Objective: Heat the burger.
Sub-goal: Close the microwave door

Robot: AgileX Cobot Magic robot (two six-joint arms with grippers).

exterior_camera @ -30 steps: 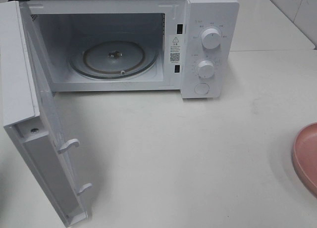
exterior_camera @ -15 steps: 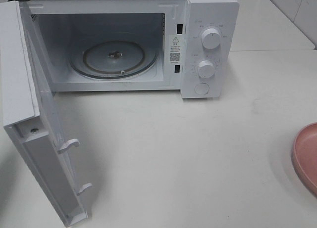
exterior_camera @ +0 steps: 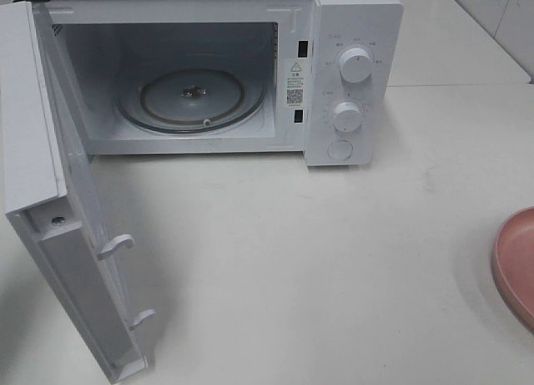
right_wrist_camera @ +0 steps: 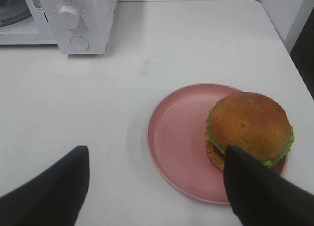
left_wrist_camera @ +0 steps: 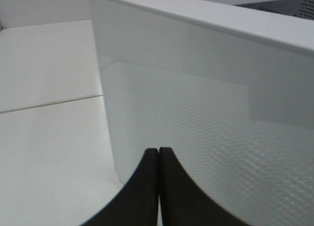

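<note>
Right gripper [right_wrist_camera: 157, 179]: jaws spread wide, nothing between them; hangs above the table, one dark finger [right_wrist_camera: 54, 187] over bare tabletop, the other finger overlapping the near edge of the burger in the right wrist view; contact cannot be told.
Left gripper [left_wrist_camera: 158, 187]: fingers pressed together, closed on nothing; tips close to the outer face of the microwave door, touching or not is unclear from this blurred close view.
Burger [right_wrist_camera: 249, 128]: glossy brown bun, green lettuce frill at the edge; sits on the pink plate, off-centre toward the side away from the microwave.
Plate [right_wrist_camera: 179, 133]: pink, shallow, round; on the table, well apart from the microwave; only its rim shows at the right edge of the high view [exterior_camera: 513, 264].
Microwave [exterior_camera: 355, 34]: white, at the back of the table, door swung fully open to the left.
Door [exterior_camera: 71, 251]: stands open, inner side with two latch hooks facing right.
Turntable [exterior_camera: 192, 101]: glass, round, bare, inside the cavity.
Knobs: two white dials, upper knob [exterior_camera: 355, 65], lower knob [exterior_camera: 345, 116], with a round button below.
Table [exterior_camera: 292, 260]: white, flat.
</note>
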